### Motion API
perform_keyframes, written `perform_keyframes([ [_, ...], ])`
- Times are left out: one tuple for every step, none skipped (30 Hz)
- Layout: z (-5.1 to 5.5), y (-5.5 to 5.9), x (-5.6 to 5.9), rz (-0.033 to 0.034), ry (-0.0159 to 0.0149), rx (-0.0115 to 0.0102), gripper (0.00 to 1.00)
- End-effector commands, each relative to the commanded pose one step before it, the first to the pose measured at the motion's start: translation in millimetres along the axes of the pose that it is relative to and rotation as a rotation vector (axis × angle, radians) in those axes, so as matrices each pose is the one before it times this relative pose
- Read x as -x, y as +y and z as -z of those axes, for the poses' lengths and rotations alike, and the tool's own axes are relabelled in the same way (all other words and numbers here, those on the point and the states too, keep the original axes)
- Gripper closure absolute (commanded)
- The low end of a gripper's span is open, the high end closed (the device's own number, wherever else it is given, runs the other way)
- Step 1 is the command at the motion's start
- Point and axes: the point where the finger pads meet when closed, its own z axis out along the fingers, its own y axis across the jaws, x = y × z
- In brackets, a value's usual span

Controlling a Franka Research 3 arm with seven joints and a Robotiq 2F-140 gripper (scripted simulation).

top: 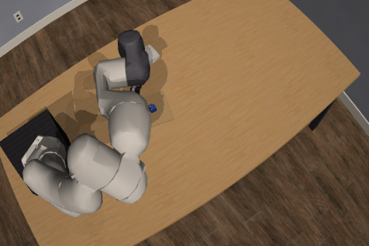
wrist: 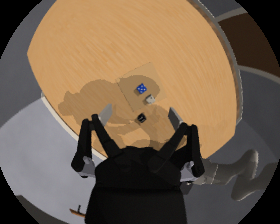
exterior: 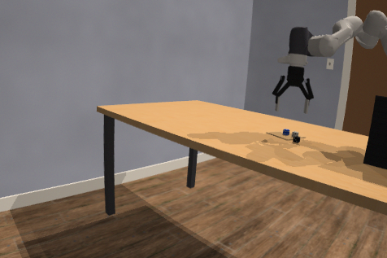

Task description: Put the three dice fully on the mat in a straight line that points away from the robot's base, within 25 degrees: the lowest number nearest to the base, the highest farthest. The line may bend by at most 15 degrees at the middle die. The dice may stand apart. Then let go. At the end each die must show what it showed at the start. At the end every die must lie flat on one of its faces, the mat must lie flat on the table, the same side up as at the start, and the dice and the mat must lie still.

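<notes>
Hovering: gripper (exterior: 292, 106) (wrist: 140, 110) wide open, holding nothing | blue die (top: 153, 108) (exterior: 286, 132) (wrist: 141, 88) on mat (top: 167, 115) (exterior: 276, 134) (wrist: 150, 70) | black die (exterior: 297, 139) (wrist: 141, 118) seemingly off

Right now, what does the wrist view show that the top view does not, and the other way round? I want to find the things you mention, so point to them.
Only the wrist view shows the white die (wrist: 150, 99), the black die (wrist: 141, 118) and both fingers of the open tool (exterior: 292, 106) (wrist: 140, 110).

Only the top view shows the wall socket (top: 18, 16) and the black block (top: 23, 143) by the arm's base.

Both show the blue die (top: 153, 108) (exterior: 286, 132) (wrist: 141, 88) on the mat (top: 167, 115) (exterior: 276, 135) (wrist: 150, 72), the table (top: 232, 84) (exterior: 163, 117) (wrist: 191, 65) and part of the arm (top: 129, 127) (exterior: 323, 45) (wrist: 231, 172).
</notes>
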Motion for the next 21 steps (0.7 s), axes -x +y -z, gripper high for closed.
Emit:
perform_keyframes([
  [-1.11, -0.94, 5.65, -0.17411, 0.00476, -0.00479, 0.0],
  [-0.06, 0.11, 0.64, -0.01599, -0.00004, -0.00001, 0.0],
  [-0.06, 0.13, 0.66, -0.01649, -0.00004, -0.00001, 0.0],
  [-0.06, 0.13, 0.64, -0.01606, -0.00004, -0.00001, 0.0],
  [-0.01, 0.02, 0.1, -0.00263, -0.00001, 0.0, 0.0],
  [-0.09, 0.25, 1.06, -0.0269, -0.00006, -0.00001, 0.0],
  [-0.06, 0.17, 0.64, -0.01651, -0.00004, -0.00001, 0.0],
  [-0.06, 0.18, 0.63, -0.01616, -0.00003, 0.0, 0.0],
  [-0.06, 0.19, 0.61, -0.01585, -0.00003, 0.0, 0.0],
  [-0.06, 0.2, 0.62, -0.01635, -0.00003, 0.0, 0.0],
  [-0.06, 0.21, 0.61, -0.0161, -0.00003, 0.0, 0.0],
  [-0.06, 0.21, 0.57, -0.01512, -0.00003, 0.0, 0.0],
  [-0.06, 0.23, 0.59, -0.01587, -0.00003, 0.0, 0.0],
  [-0.06, 0.23, 0.58, -0.01562, -0.00003, 0.0, 0.0],
  [0.0, 0.0, 0.0, 0.0, 0.0, 0.0, 0.0],
  [0.0, 0.0, 0.0, 0.0, 0.0, 0.0, 0.0],
  [-0.16, 0.68, 1.58, -0.04327, -0.00007, 0.00001, 0.0],
  [-0.06, 0.3, 0.61, -0.01714, -0.00002, 0.0, 0.0],
  [-0.06, 0.28, 0.56, -0.01591, -0.00002, 0.00001, 0.0],
  [-0.06, 0.3, 0.57, -0.0165, -0.00002, 0.00001, 0.0],
  [-0.01, 0.05, 0.09, -0.0027, 0.0, 0.0, 0.0],
])
